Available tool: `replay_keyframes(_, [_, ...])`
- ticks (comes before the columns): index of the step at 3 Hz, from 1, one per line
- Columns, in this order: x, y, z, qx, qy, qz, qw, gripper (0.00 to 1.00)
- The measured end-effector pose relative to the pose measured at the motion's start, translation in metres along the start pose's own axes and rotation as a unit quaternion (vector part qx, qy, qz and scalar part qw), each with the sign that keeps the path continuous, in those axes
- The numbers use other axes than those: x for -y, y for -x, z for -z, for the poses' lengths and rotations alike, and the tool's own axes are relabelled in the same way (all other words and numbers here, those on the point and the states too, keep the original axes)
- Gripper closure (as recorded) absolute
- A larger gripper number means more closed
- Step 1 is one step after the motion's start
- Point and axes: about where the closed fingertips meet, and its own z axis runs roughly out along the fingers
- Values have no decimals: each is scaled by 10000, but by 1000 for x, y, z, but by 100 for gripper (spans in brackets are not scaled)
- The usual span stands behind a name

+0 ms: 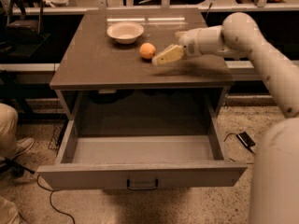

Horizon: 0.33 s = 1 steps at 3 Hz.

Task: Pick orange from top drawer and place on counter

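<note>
The orange (147,51) sits on the counter (98,66), just in front and to the right of the white bowl. My gripper (166,48) hovers over the counter right beside the orange, on its right, open and not touching it. One pale finger (168,55) points toward the fruit. The top drawer (140,174) is pulled fully out below the counter, and its inside shows nothing in it. Its dark pull handle (142,185) is at the centre of the front panel.
A shallow white bowl (125,31) stands at the back left of the counter. A person's leg and shoe (9,129) are at the left. A cable (46,195) and a small dark device (245,139) lie on the floor. My arm's body fills the right edge.
</note>
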Motion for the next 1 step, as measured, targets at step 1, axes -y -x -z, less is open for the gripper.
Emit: replay_keyframes(1, [4, -11, 60, 124, -529, -125, 9984, 0])
